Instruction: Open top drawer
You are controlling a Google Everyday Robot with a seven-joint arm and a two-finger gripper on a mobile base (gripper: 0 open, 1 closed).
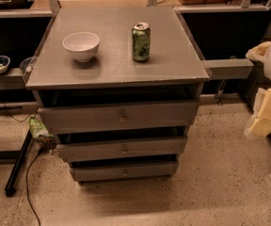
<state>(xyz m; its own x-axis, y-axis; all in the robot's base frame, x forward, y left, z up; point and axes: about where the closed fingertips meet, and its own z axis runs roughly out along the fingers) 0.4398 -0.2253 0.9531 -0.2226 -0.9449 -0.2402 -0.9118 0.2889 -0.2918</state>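
The grey cabinet point(119, 69) stands in the middle of the camera view with three drawers stacked under its flat top. The top drawer point(88, 118) is the widest, with a small round metal knob point(122, 117) at the centre of its front. A dark gap shows between its front and the cabinet top. My gripper point(262, 121) hangs at the right edge on the pale arm, well to the right of the cabinet and about level with the top drawer. It touches nothing.
A white bowl point(81, 45) and a green can point(140, 42) stand on the cabinet top. Two narrower drawers point(93, 150) sit below the top one. A black cable and a black bar point(18, 164) lie on the floor at the left. A grey shelf point(227, 68) sticks out at the right.
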